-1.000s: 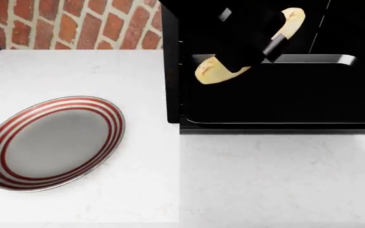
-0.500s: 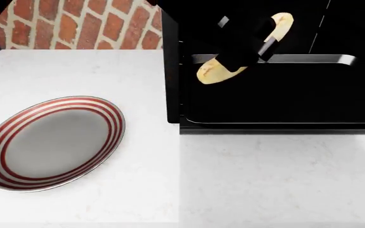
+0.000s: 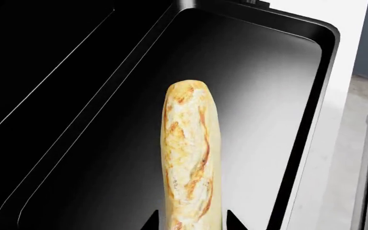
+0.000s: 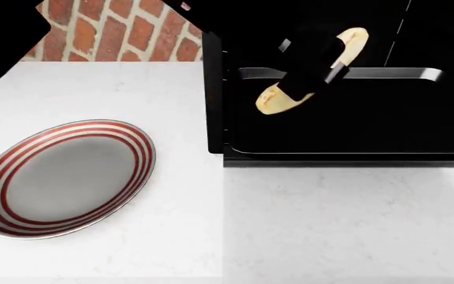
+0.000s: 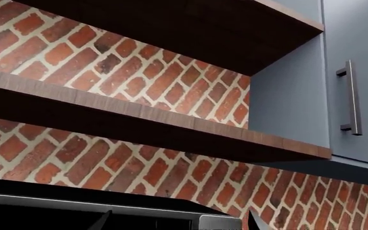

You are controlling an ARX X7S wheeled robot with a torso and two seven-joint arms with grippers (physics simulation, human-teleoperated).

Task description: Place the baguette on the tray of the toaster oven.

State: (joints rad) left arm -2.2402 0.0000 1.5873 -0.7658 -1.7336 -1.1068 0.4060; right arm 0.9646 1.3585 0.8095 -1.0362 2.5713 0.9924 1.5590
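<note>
The baguette [image 4: 278, 97] is a golden-tan loaf held by my left gripper [image 4: 312, 68], which is shut on its middle. It hangs slanted above the black tray [image 4: 353, 127], which is pulled out of the black toaster oven [image 4: 215, 89]. In the left wrist view the baguette [image 3: 190, 158] runs out from between my two fingertips [image 3: 151, 223] over the tray's floor [image 3: 260, 96]. My right gripper [image 5: 178, 221] is open and empty, aimed at a brick wall above the oven's top edge [image 5: 107, 203]; it does not show in the head view.
An oval grey plate with red rings [image 4: 61, 177] lies on the white counter [image 4: 330, 225] left of the oven. A brick wall [image 4: 116, 32] stands behind. In the right wrist view, wooden shelves [image 5: 139, 124] and a grey cabinet with a bar handle [image 5: 353, 98] hang above.
My left gripper has moved the baguette slightly right and down, closer over the tray. The left arm now shows at the head view's upper left.
</note>
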